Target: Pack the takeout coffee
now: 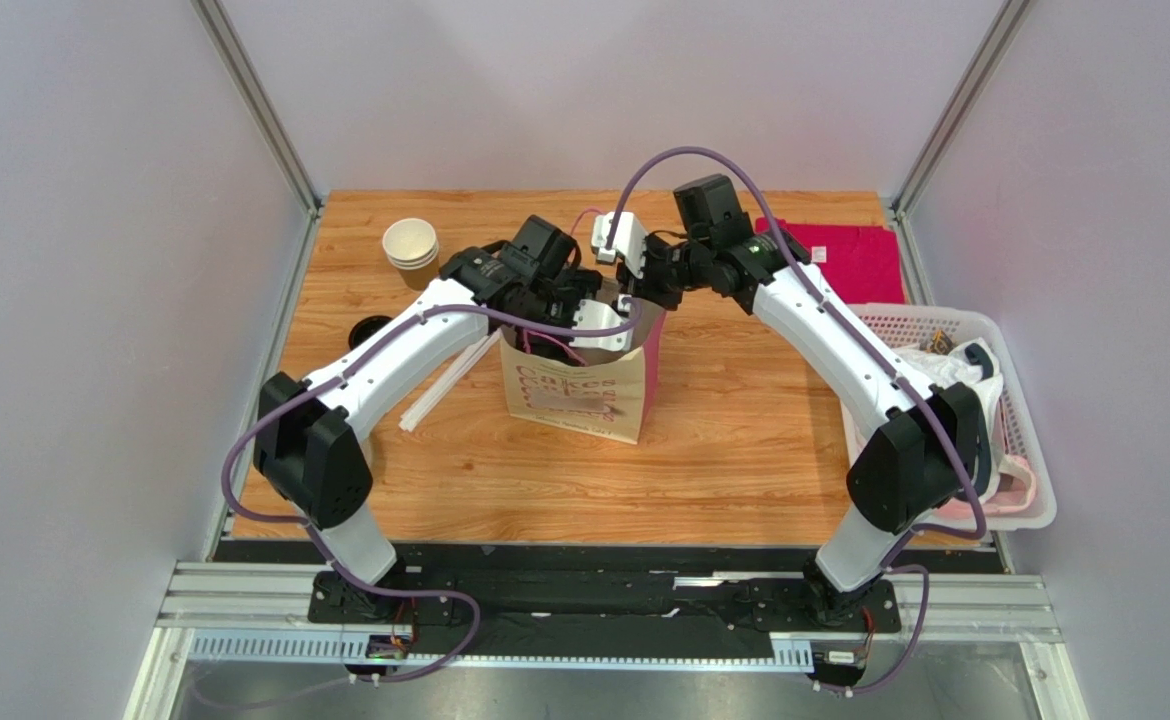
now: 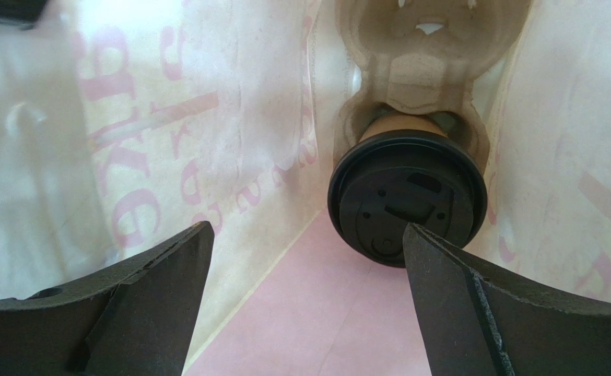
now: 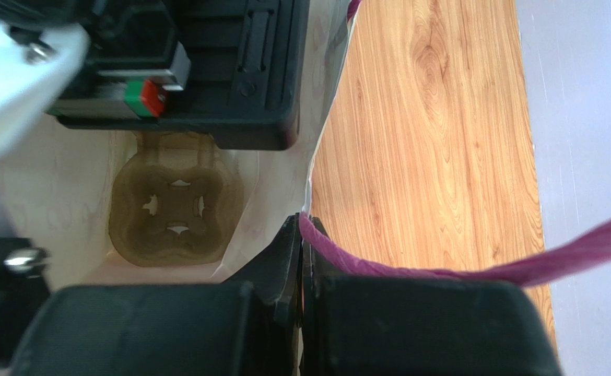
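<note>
The left hand point(image 2: 307, 239) is spread open inside the paper bag point(image 2: 230, 117), gripping nothing, with the coffee cup point(image 2: 407, 184) sat in the carrier point(image 2: 430, 70) just ahead. Probably light, squashy and spillable, so it's best taken round the paper wall, not the lid point(image 2: 379, 207). The bag's rim is pinched by the closed right hand point(image 3: 301, 235).

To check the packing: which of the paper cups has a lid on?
The brown cup inside the paper bag, seated in the pulp carrier, wears a black lid. The open cup on the table shows its white inside.
</note>
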Motion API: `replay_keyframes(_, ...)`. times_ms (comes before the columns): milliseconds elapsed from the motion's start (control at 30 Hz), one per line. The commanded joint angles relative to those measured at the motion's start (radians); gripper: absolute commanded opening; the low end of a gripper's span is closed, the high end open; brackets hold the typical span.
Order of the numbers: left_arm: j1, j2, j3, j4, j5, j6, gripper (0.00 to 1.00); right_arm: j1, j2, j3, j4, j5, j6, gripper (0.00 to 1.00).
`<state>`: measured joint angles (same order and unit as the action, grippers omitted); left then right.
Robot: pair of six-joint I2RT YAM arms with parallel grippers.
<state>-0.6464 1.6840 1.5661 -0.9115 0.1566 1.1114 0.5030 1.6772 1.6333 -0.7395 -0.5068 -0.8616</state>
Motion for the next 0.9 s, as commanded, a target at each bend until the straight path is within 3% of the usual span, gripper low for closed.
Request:
replay_keyframes(0,0.01,-0.083,0.044,-0.023,0.075,-0.03,0.99,-0.001,-0.036,-0.024,-0.004,0.005,-0.027,0.0)
replay_keyframes(500,0.06,-0.227,0.0,0.111,0.159,-0.157,0.99,0.0,-0.073,-0.062,0.003,-0.01,-0.042,0.0)
replay_keyframes(700,0.059,-0.291,-0.067,0.207,0.144,-0.225,0.99,-0.001,-0.083,-0.07,0.003,-0.021,-0.043,0.0)
replay_keyframes(867,0.073,-0.29,-0.037,0.243,0.12,-0.324,0.99,-0.001,-0.097,-0.081,0.002,-0.036,-0.053,0.0)
